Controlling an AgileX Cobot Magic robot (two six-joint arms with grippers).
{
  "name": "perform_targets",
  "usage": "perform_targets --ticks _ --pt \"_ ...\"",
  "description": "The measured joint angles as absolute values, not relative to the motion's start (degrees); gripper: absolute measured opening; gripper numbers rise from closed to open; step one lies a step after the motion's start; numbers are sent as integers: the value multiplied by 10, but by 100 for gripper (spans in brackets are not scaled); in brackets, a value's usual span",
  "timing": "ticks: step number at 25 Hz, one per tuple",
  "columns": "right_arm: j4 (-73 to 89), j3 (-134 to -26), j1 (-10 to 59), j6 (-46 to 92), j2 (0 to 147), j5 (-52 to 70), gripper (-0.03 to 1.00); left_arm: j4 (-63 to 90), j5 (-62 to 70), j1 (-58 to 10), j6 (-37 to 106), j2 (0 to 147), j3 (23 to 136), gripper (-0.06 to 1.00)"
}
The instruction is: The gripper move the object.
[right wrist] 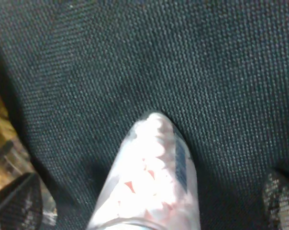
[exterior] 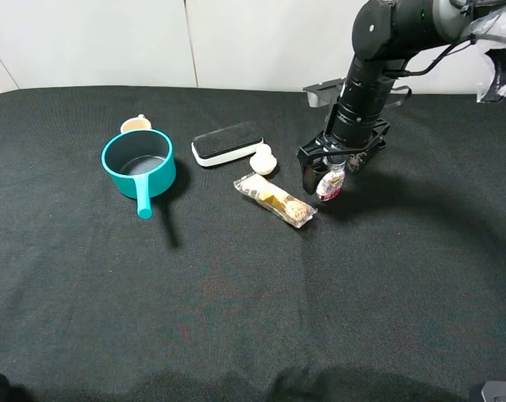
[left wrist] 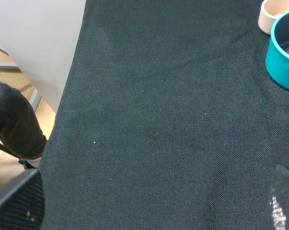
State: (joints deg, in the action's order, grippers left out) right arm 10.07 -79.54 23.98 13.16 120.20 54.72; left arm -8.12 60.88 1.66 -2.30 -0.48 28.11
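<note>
The object, a small clear bottle (exterior: 330, 183) with a red-purple label, rests on the black cloth right of centre. My right gripper (exterior: 330, 167) points down over it, with one dark finger on each side. In the right wrist view the bottle (right wrist: 151, 177) lies between the two fingertips (right wrist: 15, 201), with a gap of cloth on either side, so the right gripper (right wrist: 147, 199) is open and not clamping it. My left gripper (left wrist: 149, 206) is open over bare cloth, with nothing between its fingertips.
A clear-wrapped snack bar (exterior: 276, 199) lies just left of the bottle, with a white lump (exterior: 263, 159) and a black-and-white block (exterior: 227, 143) beyond. A teal pot (exterior: 138, 164) and a small beige cup (exterior: 136, 124) stand at the left. The left wrist view shows the table edge (left wrist: 68, 96).
</note>
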Motion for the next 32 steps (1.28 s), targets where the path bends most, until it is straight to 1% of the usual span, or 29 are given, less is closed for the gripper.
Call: perform_targets --ticks 8,13,16,29,32 --pt "94 -795 236 116 1130 538 69 -81 609 17 -23 -5 281 99" --pt "76 -795 217 103 1067 553 69 -81 609 17 -23 -5 281 99" --pt "67 -795 198 101 1033 565 69 -81 609 17 -23 -5 281 99" --pt "34 -795 66 80 869 648 69 -81 609 17 -23 -5 281 99" --pt "27 -777 42 77 820 650 69 -81 609 17 -23 -5 281 99"
